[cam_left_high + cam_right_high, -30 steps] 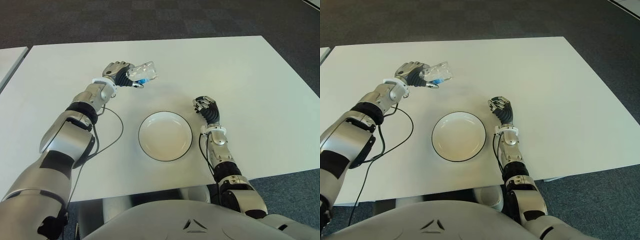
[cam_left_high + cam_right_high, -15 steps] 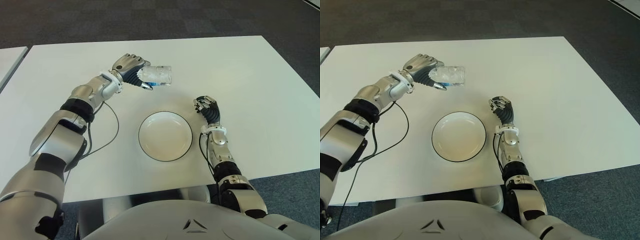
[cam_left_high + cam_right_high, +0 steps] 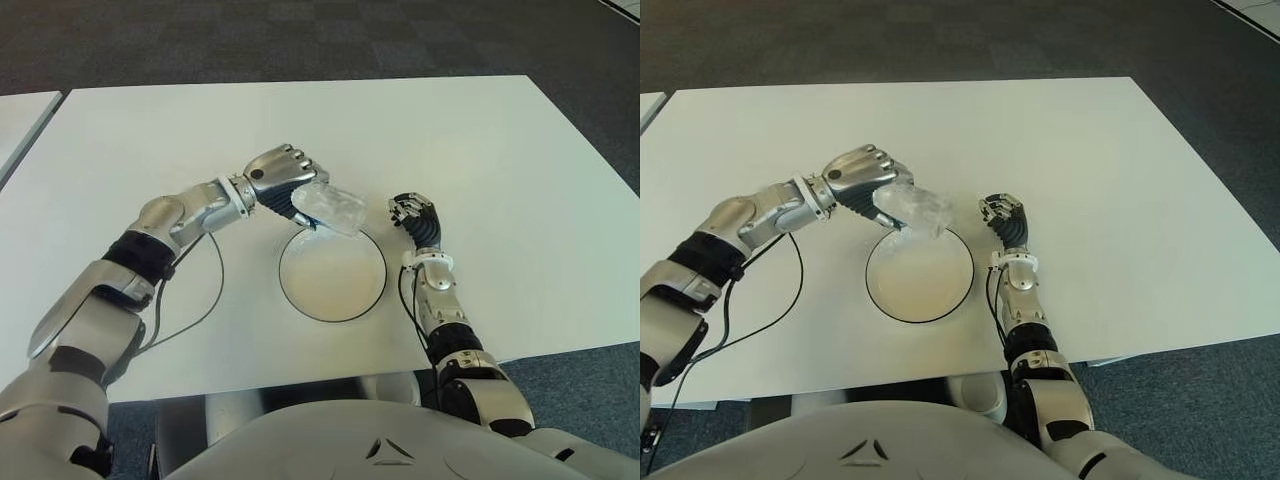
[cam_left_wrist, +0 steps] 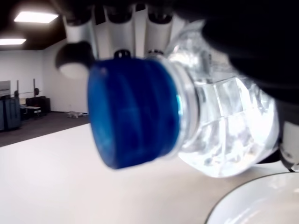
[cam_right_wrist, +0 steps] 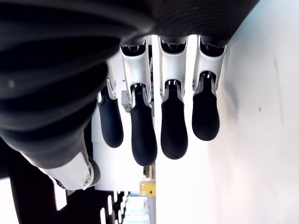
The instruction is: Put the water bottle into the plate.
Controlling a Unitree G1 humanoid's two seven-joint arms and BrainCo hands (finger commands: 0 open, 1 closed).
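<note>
Now water bottle (image 3: 330, 208) clasped in left hand (image 3: 282, 178), above plate (image 3: 332, 297) rim.

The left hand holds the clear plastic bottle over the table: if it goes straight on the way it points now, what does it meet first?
Probably the right hand. The left hand points the clear plastic water bottle about level over the plate's far rim, toward the right hand, so the bottle's base would likely touch there first; height is unclear.

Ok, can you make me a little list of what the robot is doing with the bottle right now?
left hand: shut on the water bottle, over the far rim of the plate
water bottle: clear, blue cap, tilted, bottom end over the plate
plate: white with a dark rim, nothing in it
right hand: idle, beside the plate on its right, holds nothing
table: white
step left: set the bottle down in the plate
</note>
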